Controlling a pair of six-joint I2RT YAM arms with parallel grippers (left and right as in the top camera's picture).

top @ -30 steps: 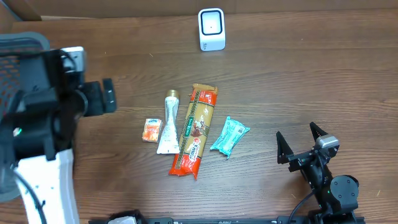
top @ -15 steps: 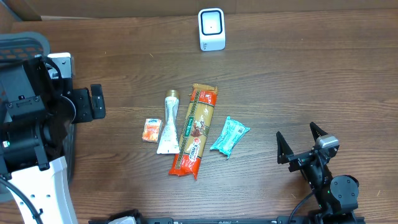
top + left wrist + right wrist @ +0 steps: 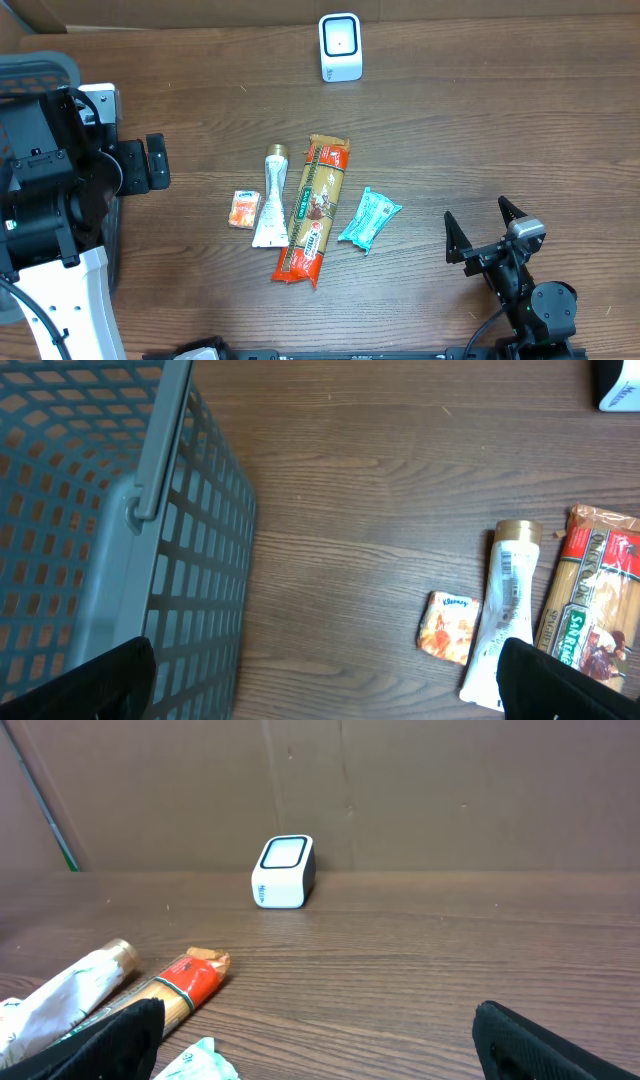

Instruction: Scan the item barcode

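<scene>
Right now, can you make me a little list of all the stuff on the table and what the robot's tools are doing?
scanner: white box, standing alone at the far side of the table
middle row, left to right: small orange packet, white tube, spaghetti packet, teal packet
basket: grey mesh, at the left
left tool: open, empty, by the basket
right tool: open, empty, right of the teal packet
picked up: nothing
</scene>
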